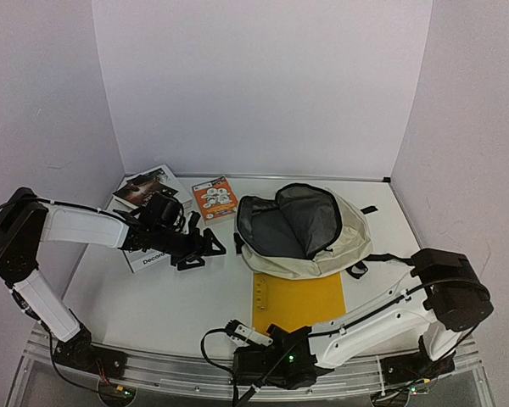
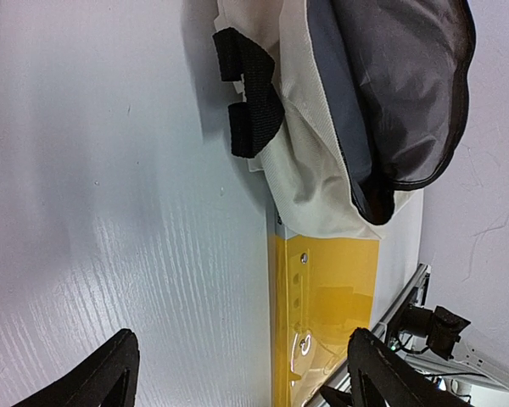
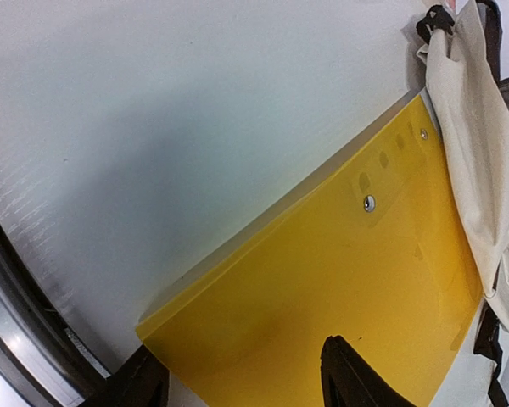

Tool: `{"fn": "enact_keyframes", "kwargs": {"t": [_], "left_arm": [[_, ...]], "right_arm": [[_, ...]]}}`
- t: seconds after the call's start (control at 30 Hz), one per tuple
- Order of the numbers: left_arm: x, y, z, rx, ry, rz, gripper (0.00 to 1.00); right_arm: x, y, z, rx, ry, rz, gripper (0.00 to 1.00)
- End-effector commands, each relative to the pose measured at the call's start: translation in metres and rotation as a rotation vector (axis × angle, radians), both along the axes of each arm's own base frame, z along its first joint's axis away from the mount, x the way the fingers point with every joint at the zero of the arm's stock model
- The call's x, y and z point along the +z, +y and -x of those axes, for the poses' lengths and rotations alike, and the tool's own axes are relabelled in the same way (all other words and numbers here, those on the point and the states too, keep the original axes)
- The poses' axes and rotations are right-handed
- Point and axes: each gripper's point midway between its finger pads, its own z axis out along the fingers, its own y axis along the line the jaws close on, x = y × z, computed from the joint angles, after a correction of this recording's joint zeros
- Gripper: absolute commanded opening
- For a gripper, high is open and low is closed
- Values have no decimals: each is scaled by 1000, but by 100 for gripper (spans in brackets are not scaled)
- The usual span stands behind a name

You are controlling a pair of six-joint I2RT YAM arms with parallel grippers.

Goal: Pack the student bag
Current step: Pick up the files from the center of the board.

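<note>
The student bag (image 1: 310, 229) lies at mid-table, cream fabric, its main mouth unzipped and showing grey lining. In front of it a yellow plastic folder (image 1: 305, 298) lies flat, its far edge tucked under the bag. My right gripper (image 1: 277, 331) is at the folder's near edge. In the right wrist view (image 3: 246, 381) its jaws stand apart astride the folder's (image 3: 339, 288) near corner, one finger (image 3: 356, 377) over the sheet. My left gripper (image 1: 205, 253) hovers left of the bag, open and empty (image 2: 242, 381), facing bag (image 2: 314, 153) and folder (image 2: 331, 297).
An orange booklet (image 1: 215, 198) and a dark-covered magazine (image 1: 148, 188) lie at the back left. A white booklet (image 1: 148, 257) sits under the left arm. A black strap loop (image 2: 250, 93) sticks out from the bag's side. White walls close in the table.
</note>
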Motion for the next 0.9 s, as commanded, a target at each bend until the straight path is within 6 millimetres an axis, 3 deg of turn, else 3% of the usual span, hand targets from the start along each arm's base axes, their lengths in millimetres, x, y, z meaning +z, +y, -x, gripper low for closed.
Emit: {"fn": "enact_keyframes", "kwargs": {"t": [0.0, 0.27, 0.5, 0.7, 0.87], "left_arm": [[15, 1, -6, 15, -56, 32, 85], [9, -5, -6, -3, -28, 45, 85], [11, -6, -6, 2, -17, 56, 85], [24, -11, 3, 8, -5, 169, 86], [15, -23, 22, -29, 65, 232, 88]], "right_arm": [[10, -4, -13, -62, -128, 21, 53], [28, -5, -24, -119, -251, -20, 29], [73, 5, -25, -181, -289, -191, 0], [112, 15, -17, -192, -203, -385, 0], [126, 31, -12, -180, -169, -460, 0]]}}
